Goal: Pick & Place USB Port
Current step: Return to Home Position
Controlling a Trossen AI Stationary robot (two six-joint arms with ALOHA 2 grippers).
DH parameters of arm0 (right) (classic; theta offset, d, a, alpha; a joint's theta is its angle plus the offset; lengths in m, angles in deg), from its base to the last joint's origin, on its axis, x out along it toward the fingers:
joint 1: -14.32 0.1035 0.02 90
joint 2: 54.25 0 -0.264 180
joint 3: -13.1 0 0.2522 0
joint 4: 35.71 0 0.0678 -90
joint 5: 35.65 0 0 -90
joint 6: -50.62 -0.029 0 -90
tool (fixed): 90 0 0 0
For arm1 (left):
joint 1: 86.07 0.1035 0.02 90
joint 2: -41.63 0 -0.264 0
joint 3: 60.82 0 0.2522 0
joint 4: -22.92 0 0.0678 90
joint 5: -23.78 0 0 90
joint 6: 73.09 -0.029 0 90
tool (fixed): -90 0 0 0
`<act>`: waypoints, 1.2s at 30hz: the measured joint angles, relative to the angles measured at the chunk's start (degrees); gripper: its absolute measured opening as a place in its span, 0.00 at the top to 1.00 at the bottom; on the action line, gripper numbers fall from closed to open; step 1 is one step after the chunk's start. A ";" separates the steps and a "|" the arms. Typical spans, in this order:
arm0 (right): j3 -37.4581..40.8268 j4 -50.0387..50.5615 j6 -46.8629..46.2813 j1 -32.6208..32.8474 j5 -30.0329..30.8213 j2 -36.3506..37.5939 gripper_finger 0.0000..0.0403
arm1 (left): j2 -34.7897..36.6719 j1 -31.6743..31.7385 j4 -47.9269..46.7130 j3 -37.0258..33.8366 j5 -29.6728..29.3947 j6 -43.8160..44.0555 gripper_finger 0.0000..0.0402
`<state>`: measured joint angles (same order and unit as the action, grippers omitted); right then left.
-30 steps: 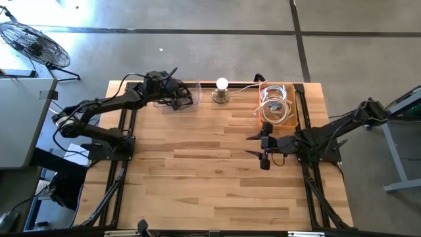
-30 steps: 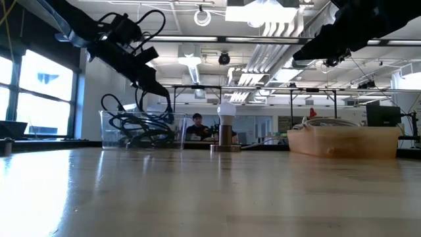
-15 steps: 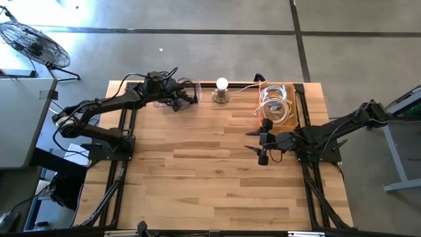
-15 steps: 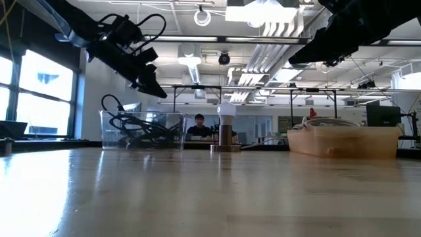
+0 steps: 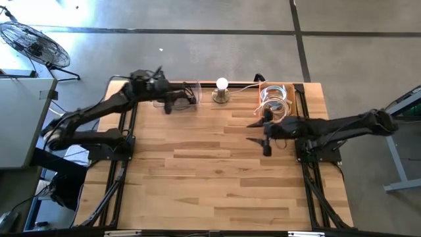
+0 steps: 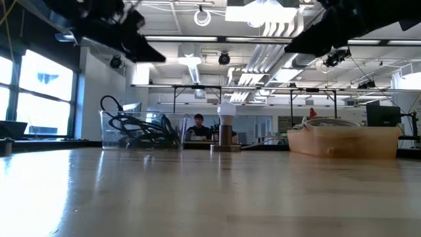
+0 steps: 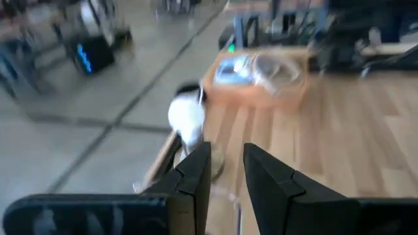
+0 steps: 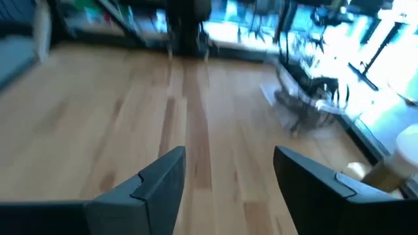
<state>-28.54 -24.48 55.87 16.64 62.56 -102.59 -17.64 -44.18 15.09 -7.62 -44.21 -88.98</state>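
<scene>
1. My left arm point(image 5: 99, 112) reaches from its base toward the far left, with the wrist held high.
2. My left gripper point(image 5: 175, 100) points right, its fingers point(image 7: 196, 173) only a narrow gap apart.
3. My right arm point(image 5: 342, 125) stretches leftward, nearly straight, on the right side.
4. My right gripper point(image 5: 252, 131) points left, its fingers point(image 8: 163, 176) spread wide.

Three things are sitting along the bench's point(image 5: 197, 171) far edge: the left-hand bin point(image 5: 196, 92) left of centre, a bulb lamp point(image 5: 222, 91) at the middle, and the right-hand bin point(image 5: 293, 105) nearing the far right corner. A cable tangle point(image 6: 141, 128) is lying in the first, coiled cables point(image 5: 273, 102) in the second.
</scene>
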 joint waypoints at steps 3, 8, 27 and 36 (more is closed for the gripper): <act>0.00 1.82 0.29 -4.00 -6.35 6.43 0.44 | 8.21 -0.75 -4.48 0.00 -0.08 -2.72 0.78; 1.16 5.46 -0.13 -8.73 -11.62 17.30 0.44 | 22.67 -4.51 -15.57 0.02 -7.77 -7.23 0.78; 24.42 -7.61 -7.62 -13.23 -11.64 37.54 0.44 | 59.11 -11.97 -29.83 -13.83 -10.51 -7.80 0.78; 27.32 -10.78 -7.53 -13.21 -10.28 37.43 0.44 | 58.84 -11.93 -21.28 -23.65 -7.46 -5.88 0.78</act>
<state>-1.22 -35.26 48.34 3.42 52.28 -65.17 41.19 -56.11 -6.19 -31.26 -51.67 -94.86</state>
